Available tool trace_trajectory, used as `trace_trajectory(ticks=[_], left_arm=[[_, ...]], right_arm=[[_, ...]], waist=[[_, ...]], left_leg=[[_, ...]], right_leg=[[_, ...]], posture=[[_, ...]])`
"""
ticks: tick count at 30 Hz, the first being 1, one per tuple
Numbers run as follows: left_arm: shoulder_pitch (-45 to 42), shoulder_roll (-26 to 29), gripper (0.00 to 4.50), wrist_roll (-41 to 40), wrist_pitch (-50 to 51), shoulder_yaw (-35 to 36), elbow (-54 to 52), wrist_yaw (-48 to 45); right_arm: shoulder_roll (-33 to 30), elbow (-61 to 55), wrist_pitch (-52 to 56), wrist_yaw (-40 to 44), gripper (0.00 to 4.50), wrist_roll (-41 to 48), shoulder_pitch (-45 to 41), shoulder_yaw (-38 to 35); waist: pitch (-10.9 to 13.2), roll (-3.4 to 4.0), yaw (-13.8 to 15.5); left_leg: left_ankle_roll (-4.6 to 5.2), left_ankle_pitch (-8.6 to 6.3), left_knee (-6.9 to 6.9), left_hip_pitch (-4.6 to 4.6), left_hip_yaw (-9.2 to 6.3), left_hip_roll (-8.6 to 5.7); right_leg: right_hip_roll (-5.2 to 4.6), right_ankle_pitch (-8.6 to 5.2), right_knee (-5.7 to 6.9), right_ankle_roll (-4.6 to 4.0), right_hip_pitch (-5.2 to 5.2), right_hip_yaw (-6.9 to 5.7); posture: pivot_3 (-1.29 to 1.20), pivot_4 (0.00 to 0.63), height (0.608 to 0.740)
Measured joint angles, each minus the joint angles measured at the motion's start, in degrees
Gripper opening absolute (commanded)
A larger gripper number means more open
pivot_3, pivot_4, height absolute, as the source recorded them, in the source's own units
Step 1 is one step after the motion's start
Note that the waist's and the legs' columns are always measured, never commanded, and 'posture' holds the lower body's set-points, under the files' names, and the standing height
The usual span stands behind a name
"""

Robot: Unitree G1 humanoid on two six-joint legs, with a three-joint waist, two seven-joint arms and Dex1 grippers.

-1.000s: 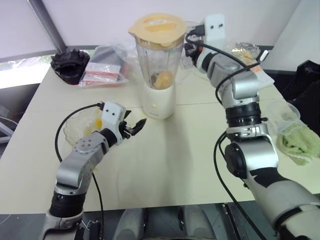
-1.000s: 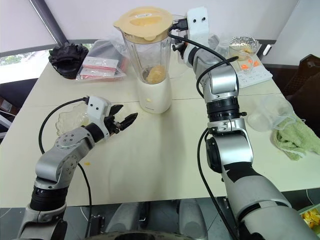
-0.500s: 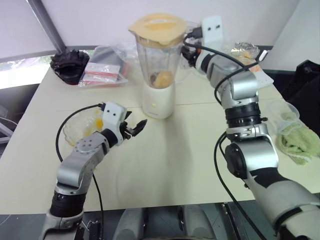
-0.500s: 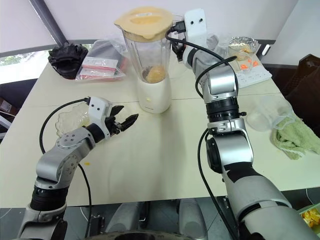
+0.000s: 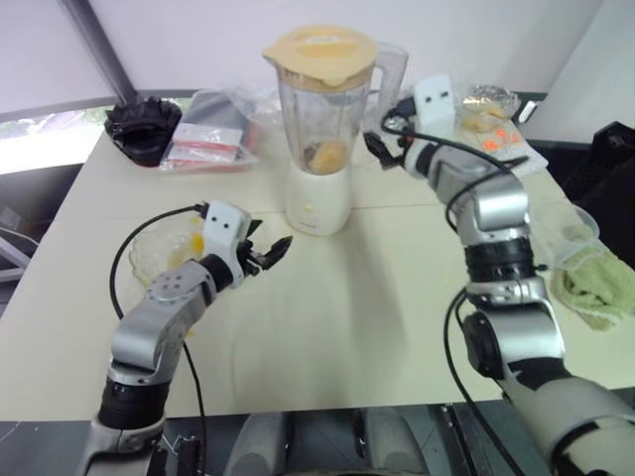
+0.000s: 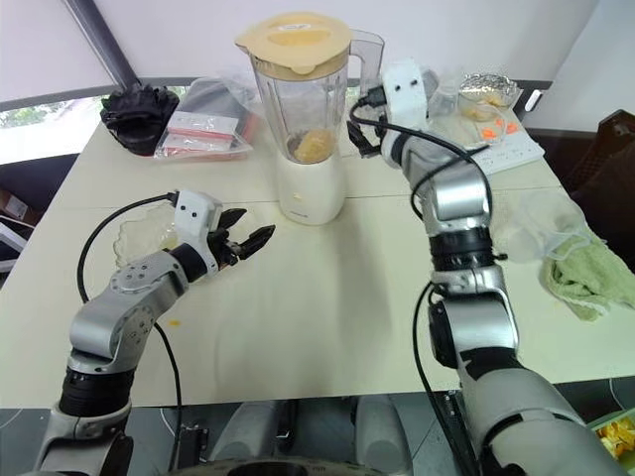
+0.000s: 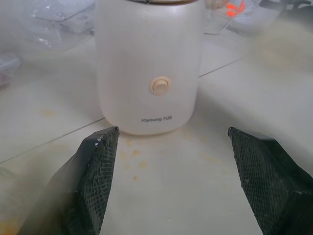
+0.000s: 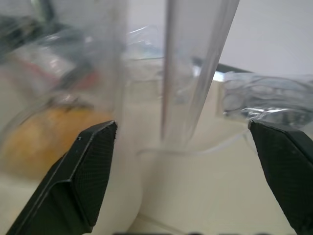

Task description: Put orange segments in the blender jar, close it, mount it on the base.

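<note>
Cream table (image 5: pixel 357 297) carries the blender near its far middle. Right gripper (image 5: pixel 382 151) hangs level just beside the jar's handle, fingers spread wide and holding nothing. Left gripper (image 5: pixel 273 250) hovers in front of the base (image 5: pixel 317 201), its 2 fingers (image 7: pixel 95 171) also wide apart and empty. Blender jar (image 5: pixel 322 109), clear with a pale orange lid (image 5: pixel 319 52), sits on the base, orange segments (image 5: pixel 325 155) at its bottom.

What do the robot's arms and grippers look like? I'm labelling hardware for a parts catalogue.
Both arms are silver-grey metal segments with black joint bands and a loose black cable. The left gripper and right gripper each have two black fingers with cross-hatched pads and a white camera box.
</note>
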Motion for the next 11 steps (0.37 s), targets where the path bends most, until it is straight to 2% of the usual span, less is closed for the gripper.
trace_trajectory(ticks=[3,6,9,11], left_arm=[[-0.4,1.5,3.70,-0.1,0.0,1.1,0.0,-0.3],[-0.4,4.2,3.70,-0.4,0.1,2.0,-0.6,-1.4],[0.2,7.4,3.70,-1.9,0.2,3.6,-3.0,-3.7],[0.5,9.7,3.70,-3.5,0.3,4.9,-4.6,-5.7]], right_arm=[[-6.9,-9.1,1.8,8.1,4.45,5.2,7.2,-1.7],[-15.1,-15.0,1.7,17.2,4.45,11.3,13.1,-7.2],[-20.4,-16.6,1.6,22.0,4.45,15.6,15.9,-13.3],[-21.7,-17.0,1.6,23.5,4.45,17.2,17.3,-15.4]], waist=[[0.0,-0.02,-0.1],[0.0,-0.07,-0.2],[0.1,-0.17,-0.5],[0.1,-0.19,-0.5]], left_leg=[[0.00,0.00,0.03,0.01,0.02,0.00],[0.00,0.00,0.06,0.05,0.04,0.02],[0.00,0.00,0.10,0.11,0.07,0.11],[0.00,0.00,0.11,0.14,0.07,0.14]], right_leg=[[0.00,0.00,-0.01,0.01,0.00,0.00],[0.05,-0.02,-0.01,0.00,0.05,0.00],[0.12,-0.12,-0.02,-0.18,0.09,0.01],[0.14,-0.13,0.00,-0.20,0.12,0.02]], posture=[[0.00,0.150,0.740],[0.00,0.150,0.740],[0.00,0.150,0.740],[0.00,0.150,0.740]])
